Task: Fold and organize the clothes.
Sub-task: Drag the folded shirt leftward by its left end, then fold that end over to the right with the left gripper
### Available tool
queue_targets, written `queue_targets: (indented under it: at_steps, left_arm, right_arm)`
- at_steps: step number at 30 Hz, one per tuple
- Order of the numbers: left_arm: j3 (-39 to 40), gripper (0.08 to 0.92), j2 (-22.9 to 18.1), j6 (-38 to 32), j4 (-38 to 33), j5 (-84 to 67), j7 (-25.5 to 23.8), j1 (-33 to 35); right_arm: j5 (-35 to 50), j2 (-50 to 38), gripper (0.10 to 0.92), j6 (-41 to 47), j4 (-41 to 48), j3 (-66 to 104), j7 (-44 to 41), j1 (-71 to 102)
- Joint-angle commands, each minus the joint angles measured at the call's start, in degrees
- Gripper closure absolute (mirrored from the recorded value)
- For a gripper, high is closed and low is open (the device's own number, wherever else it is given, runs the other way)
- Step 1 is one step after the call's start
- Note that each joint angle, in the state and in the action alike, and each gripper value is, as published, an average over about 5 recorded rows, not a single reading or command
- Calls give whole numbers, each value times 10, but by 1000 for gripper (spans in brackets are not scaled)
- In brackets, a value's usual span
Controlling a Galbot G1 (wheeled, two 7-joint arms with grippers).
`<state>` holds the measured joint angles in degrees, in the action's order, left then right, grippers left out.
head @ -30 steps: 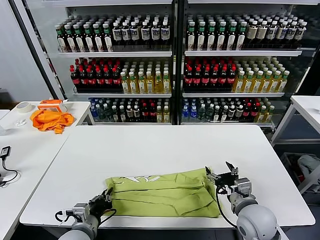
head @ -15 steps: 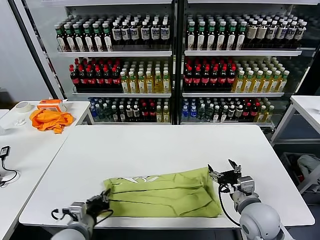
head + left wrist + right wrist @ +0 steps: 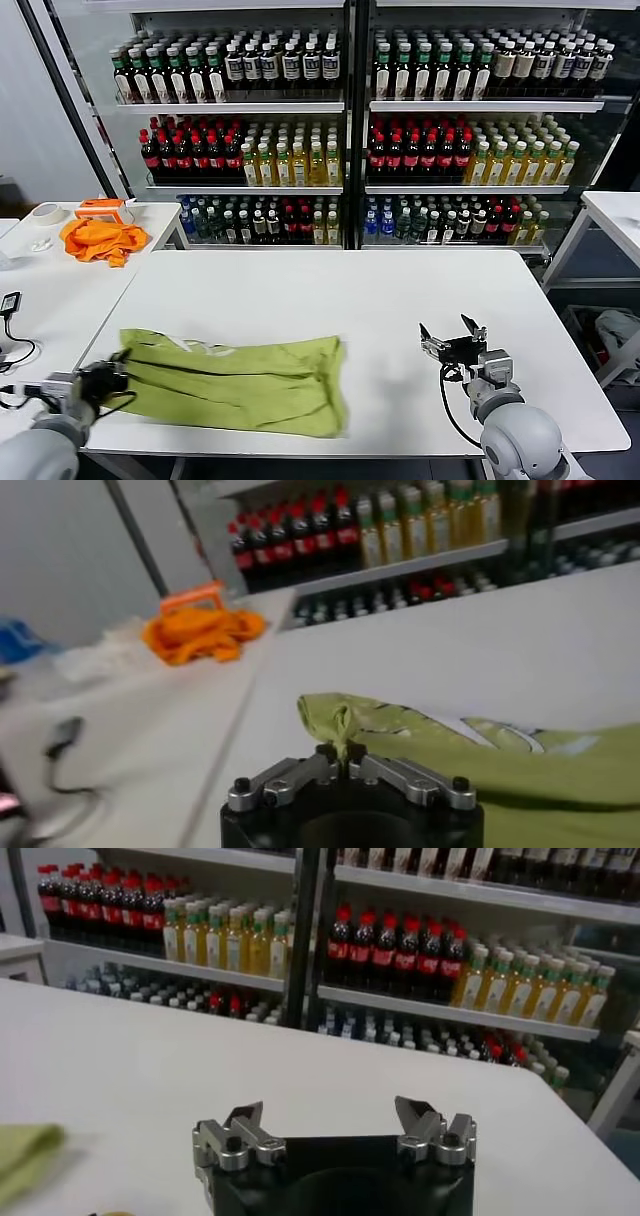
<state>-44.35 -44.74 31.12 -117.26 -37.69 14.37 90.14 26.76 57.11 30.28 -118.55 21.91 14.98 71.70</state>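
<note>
The lime yellow-green T-shirt (image 3: 235, 380) lies folded into a long band along the front of the white table (image 3: 330, 290), now at its left end, with a bit of white print showing on top. My left gripper (image 3: 108, 378) is at the table's front left corner and is shut on the shirt's left end; the left wrist view shows the cloth (image 3: 420, 750) pinched in my left gripper (image 3: 343, 755). My right gripper (image 3: 452, 335) is open and empty over the table's right front, well clear of the shirt's right edge. In the right wrist view my right gripper (image 3: 330, 1118) holds nothing.
A bright orange cloth (image 3: 100, 240) and an orange object lie on a side table (image 3: 40, 290) at the left, with a tape roll (image 3: 46, 213) and a cable. Drink shelves (image 3: 345, 130) fill the back. Another table (image 3: 615, 215) stands at the right.
My left gripper has pulled the shirt to the left along the front edge, up to the table's left corner. My right gripper has stayed open and almost in place, now apart from the shirt.
</note>
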Motion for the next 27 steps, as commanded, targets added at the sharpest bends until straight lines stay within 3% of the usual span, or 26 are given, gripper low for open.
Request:
queue_targets:
  at_steps: [1,11,27]
  left_arm:
    - [-74,902,26,20,-33,17,-5,18]
    - [115,902,-44,21,-160,-99,3,-26]
    - [273,902,-79,20,-91,-137,16,-146]
  right_arm:
    - [-1,0,203,-3,-5,8,1,1]
    - [-6,-12,203,3,-4,24,9,3]
    - [-11,-17,203,0,-12,78,8,45]
